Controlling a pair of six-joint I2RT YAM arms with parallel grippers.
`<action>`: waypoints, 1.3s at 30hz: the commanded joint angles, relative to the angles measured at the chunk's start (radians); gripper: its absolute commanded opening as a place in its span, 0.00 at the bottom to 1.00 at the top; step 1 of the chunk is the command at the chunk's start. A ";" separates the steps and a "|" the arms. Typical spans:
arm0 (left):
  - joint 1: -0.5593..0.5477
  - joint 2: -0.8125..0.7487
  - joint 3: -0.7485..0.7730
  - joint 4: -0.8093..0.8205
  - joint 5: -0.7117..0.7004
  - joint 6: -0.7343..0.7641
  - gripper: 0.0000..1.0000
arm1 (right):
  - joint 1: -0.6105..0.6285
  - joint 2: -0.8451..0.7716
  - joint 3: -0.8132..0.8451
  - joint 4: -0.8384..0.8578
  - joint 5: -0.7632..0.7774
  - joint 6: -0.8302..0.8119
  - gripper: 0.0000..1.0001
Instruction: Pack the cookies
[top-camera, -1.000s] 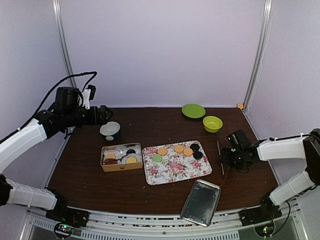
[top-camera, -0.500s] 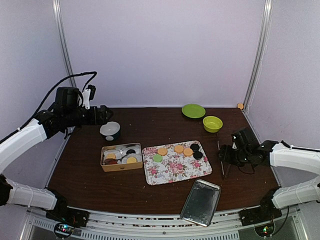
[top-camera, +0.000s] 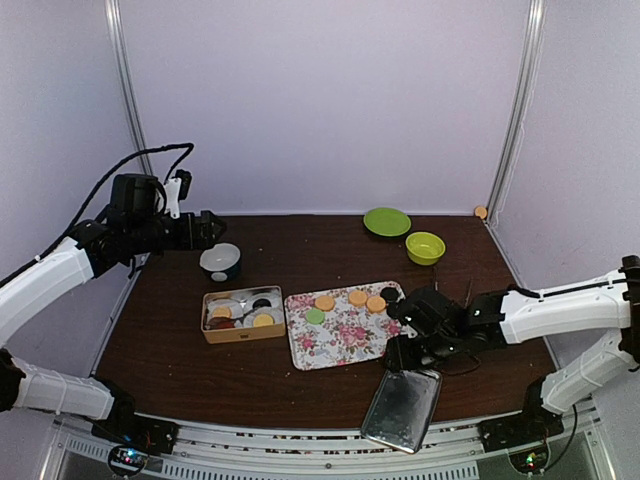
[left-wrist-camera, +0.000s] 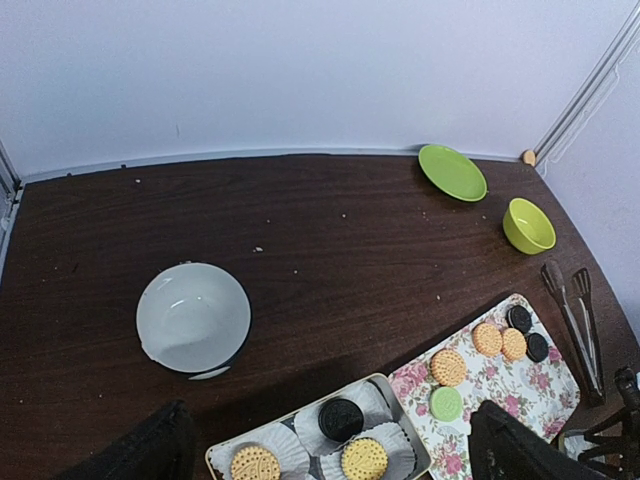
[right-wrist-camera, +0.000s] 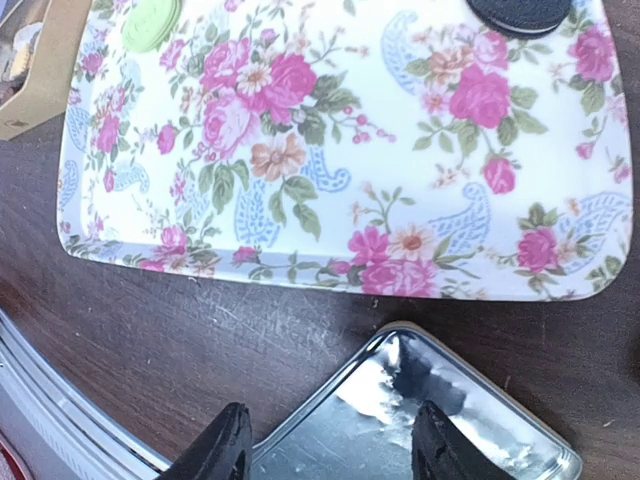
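Several cookies lie on the floral tray (top-camera: 345, 335): orange ones (top-camera: 357, 297), a green one (top-camera: 315, 316) and black ones (top-camera: 390, 294). The open tin box (top-camera: 243, 315) holds orange (left-wrist-camera: 364, 459) and black (left-wrist-camera: 341, 419) cookies in white paper cups. My right gripper (top-camera: 405, 347) is open and empty, low over the far corner of the metal lid (right-wrist-camera: 400, 420), just in front of the tray (right-wrist-camera: 330, 150). My left gripper (top-camera: 205, 230) is open and empty, high above the white bowl (left-wrist-camera: 193, 317) behind the box.
The metal lid (top-camera: 402, 405) lies at the table's front edge. A green plate (top-camera: 386, 221) and a yellow-green bowl (top-camera: 425, 246) stand at the back right. Tongs (left-wrist-camera: 570, 320) lie right of the tray.
My right arm has swung left from beside the tongs to the lid's far corner by the tray's front right. The left arm has not moved.
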 joint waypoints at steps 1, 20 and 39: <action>0.007 -0.013 0.032 0.037 0.009 -0.009 0.98 | 0.026 0.064 0.032 0.018 -0.031 0.060 0.52; 0.006 -0.035 0.031 0.037 0.020 -0.012 0.98 | 0.098 0.265 0.172 -0.117 0.035 0.017 0.40; 0.005 -0.049 0.032 0.037 0.030 -0.017 0.98 | 0.161 0.291 0.218 -0.177 0.056 0.005 0.27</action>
